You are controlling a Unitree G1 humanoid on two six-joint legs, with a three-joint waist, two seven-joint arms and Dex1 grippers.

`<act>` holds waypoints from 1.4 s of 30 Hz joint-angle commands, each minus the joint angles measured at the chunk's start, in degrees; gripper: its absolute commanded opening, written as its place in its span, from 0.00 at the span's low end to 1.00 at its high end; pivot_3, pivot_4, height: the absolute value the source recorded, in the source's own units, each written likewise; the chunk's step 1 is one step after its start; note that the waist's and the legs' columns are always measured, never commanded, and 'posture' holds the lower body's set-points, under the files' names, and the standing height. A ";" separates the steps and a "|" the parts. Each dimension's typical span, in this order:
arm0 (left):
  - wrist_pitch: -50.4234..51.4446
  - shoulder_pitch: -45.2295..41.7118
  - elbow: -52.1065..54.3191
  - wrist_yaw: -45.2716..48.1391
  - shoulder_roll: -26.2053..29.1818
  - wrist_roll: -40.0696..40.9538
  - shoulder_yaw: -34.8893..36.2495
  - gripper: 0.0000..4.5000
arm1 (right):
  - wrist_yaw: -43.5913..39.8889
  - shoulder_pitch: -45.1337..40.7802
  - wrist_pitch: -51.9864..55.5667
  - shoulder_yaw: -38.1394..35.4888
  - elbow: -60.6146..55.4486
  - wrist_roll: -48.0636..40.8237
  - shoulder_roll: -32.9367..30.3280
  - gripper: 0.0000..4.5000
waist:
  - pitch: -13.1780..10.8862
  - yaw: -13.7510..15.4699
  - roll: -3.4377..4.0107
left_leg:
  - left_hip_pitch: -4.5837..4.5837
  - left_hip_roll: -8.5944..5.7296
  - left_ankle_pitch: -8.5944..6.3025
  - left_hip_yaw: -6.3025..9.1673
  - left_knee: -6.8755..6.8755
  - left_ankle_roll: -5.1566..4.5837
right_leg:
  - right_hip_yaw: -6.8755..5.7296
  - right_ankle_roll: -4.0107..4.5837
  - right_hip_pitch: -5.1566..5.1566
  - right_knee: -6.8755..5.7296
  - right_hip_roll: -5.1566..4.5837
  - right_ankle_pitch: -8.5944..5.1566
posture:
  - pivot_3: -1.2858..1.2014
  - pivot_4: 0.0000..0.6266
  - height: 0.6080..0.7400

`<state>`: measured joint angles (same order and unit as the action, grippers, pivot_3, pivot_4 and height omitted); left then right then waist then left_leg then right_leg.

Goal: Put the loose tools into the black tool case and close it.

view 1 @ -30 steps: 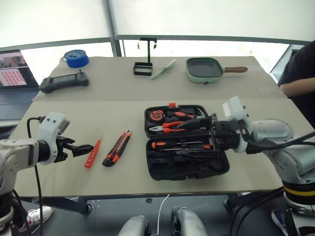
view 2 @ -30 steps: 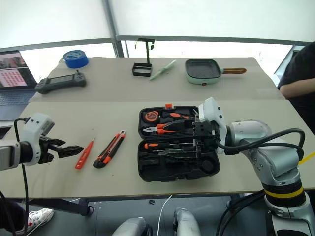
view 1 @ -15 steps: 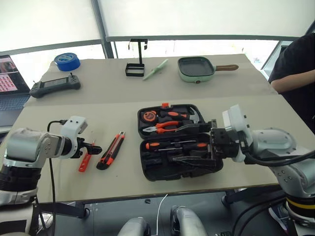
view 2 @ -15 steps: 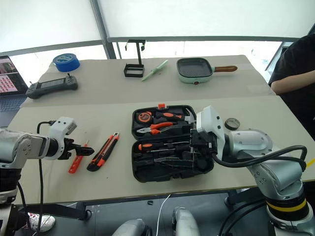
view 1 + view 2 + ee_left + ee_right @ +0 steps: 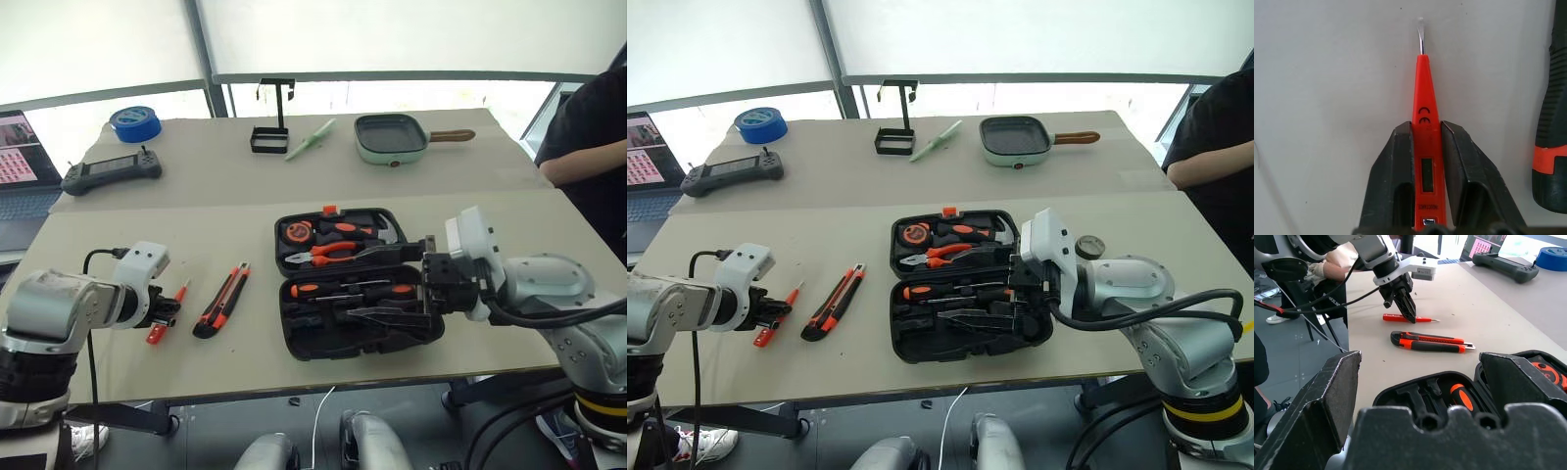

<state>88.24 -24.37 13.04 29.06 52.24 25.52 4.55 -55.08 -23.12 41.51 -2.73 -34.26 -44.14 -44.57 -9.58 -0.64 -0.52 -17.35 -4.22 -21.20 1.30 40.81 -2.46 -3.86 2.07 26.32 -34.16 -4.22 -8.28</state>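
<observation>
The slim orange tester screwdriver [image 5: 1422, 88] lies on the table with my left gripper [image 5: 166, 314] shut on its handle, pointing steeply down. Just to its right lies the orange-black utility knife [image 5: 221, 300]. The black tool case [image 5: 306, 339] stands open in the middle of the table. Pliers, a hammer and a tape measure sit in its far half, and an orange-and-black screwdriver [image 5: 394, 289] in its near half. My right gripper [image 5: 1420, 382] hovers open over the case's right side, pointing left. A small dark roll [image 5: 1088, 246] sits on the table right of the case.
Along the far edge are a blue tape roll [image 5: 134, 122], a black controller [image 5: 111, 171], a black stand [image 5: 271, 137] and a green pan [image 5: 392, 137]. A laptop [image 5: 20, 166] is at the far left. A person's arm [image 5: 588, 162] rests at the table's right edge.
My left gripper has come down onto the tester screwdriver and shut on it. The right gripper has stayed open over the case. The camera shifted early on.
</observation>
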 commanded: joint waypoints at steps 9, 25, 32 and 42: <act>-42.08 -21.84 -6.80 33.12 0.93 1.00 -11.78 0.08 | -1.07 12.53 0.50 -6.33 -6.08 -3.64 -7.24 1.00 | -0.11 2.12 -0.25 | -0.48 -0.05 0.12 0.12 0.36 -0.22 | -0.30 -0.07 0.07 0.10 -0.20 0.05 | 0.52 0.24 1.00; -37.52 -34.85 -15.56 45.10 -17.67 -10.92 -40.66 0.08 | 8.68 21.23 1.41 -11.74 -13.15 -5.89 -6.62 1.00 | -0.11 1.60 -0.30 | -0.77 0.05 0.10 0.20 0.79 -0.48 | -0.21 -0.09 0.06 0.03 -0.07 0.10 | 0.52 0.24 1.00; -38.05 -35.26 -17.56 44.89 -21.67 -13.99 -43.16 0.08 | 10.39 22.40 1.12 -12.48 -13.63 -6.09 -7.21 1.00 | -0.11 1.71 -0.29 | -0.85 0.06 -0.01 0.20 0.92 -0.70 | -0.21 -0.18 0.07 0.06 -0.04 0.13 | 0.52 0.24 1.00; -34.52 -36.27 -20.64 40.01 -27.55 -16.25 -41.29 0.08 | 11.41 22.59 1.01 -12.62 -13.68 -5.98 -6.92 1.00 | -0.11 2.33 -0.30 | -0.88 0.05 -0.06 0.18 0.99 -0.79 | -0.19 -0.23 0.06 0.06 -0.04 0.14 | 0.52 0.24 1.00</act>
<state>53.37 -59.78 -7.93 70.29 24.56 9.89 -38.70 -44.18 -0.39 43.04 -14.00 -46.14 -48.74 -51.33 -9.69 1.69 -0.82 -18.23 -4.17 -21.26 1.48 41.80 -3.25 -4.05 1.83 26.38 -34.10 -4.26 -8.13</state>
